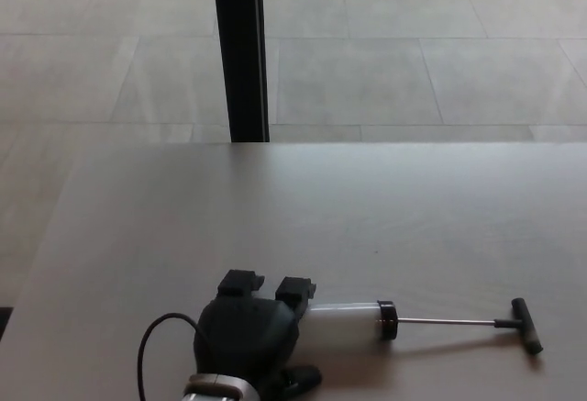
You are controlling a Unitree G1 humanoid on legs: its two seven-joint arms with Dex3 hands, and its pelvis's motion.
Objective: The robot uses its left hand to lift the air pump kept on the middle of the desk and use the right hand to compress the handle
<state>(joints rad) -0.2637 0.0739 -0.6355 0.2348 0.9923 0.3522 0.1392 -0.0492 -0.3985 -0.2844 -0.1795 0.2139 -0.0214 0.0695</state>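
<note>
Here, from left to right:
Left hand [246,332]: fingers [240,283] spread around the left end of the pump, not clamped, to prepare the lift.
Air pump [353,319]: lying flat on the tabletop [367,208].
Handle [526,326]: rod pulled out, free for compressing.
Right hand: not visible.

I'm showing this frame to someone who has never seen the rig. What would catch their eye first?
Probably the black left hand at the bottom edge, lying over the left end of the air pump on the pale desk. The pump's thin rod runs right to a black T-handle, pulled fully out. Behind the desk, a dark post rises from the tiled floor.
</note>
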